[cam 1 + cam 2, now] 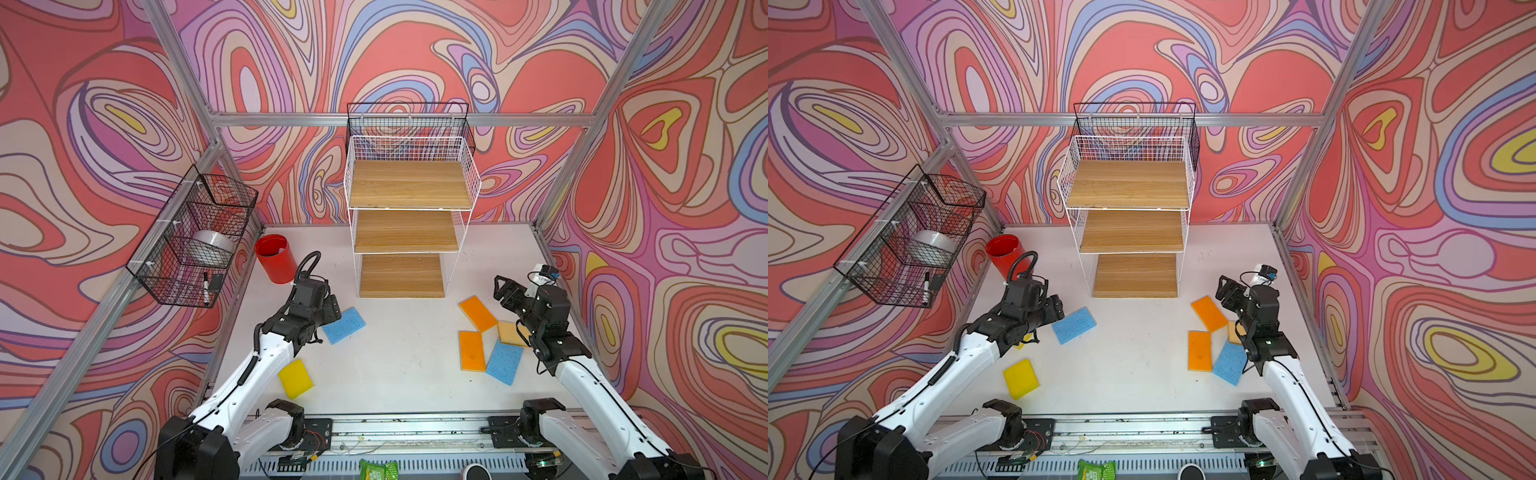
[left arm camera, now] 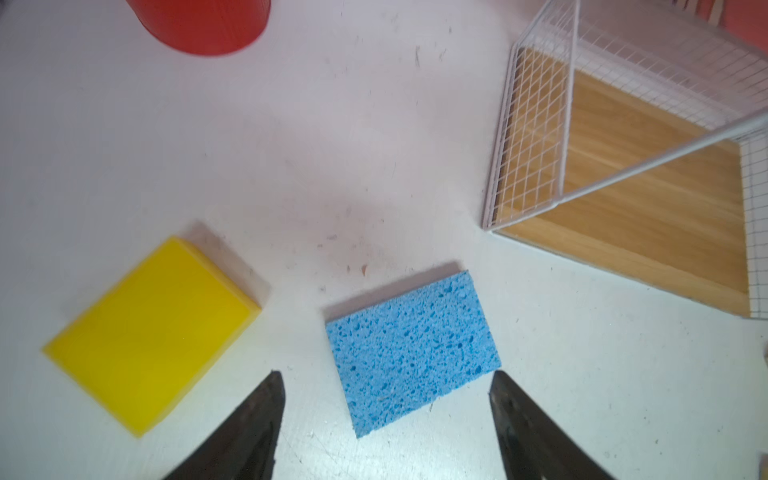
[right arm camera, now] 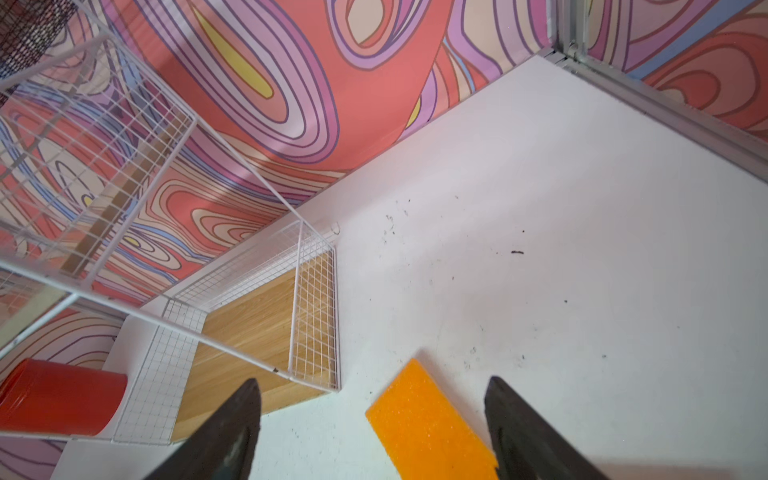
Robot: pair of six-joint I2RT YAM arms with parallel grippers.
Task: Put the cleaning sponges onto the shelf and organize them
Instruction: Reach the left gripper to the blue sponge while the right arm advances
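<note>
The shelf (image 1: 409,185), a white wire rack with three bare wooden boards, stands at the back middle of the table. Sponges lie flat on the table: a blue one (image 1: 344,325) and a yellow one (image 1: 296,378) on the left, two orange ones (image 1: 478,312) (image 1: 472,350), a pale one (image 1: 509,332) and a second blue one (image 1: 505,360) on the right. My left gripper (image 2: 384,376) hovers open over the blue sponge (image 2: 411,349), beside another yellow sponge (image 2: 153,332). My right gripper (image 3: 372,382) is open above the far orange sponge (image 3: 428,424).
A red cup (image 1: 275,258) stands left of the shelf. Black wire baskets (image 1: 195,237) hang on the left wall with a tape roll and a marker in them; another black basket (image 1: 409,120) hangs behind the shelf. A green packet (image 1: 378,469) lies at the front rail.
</note>
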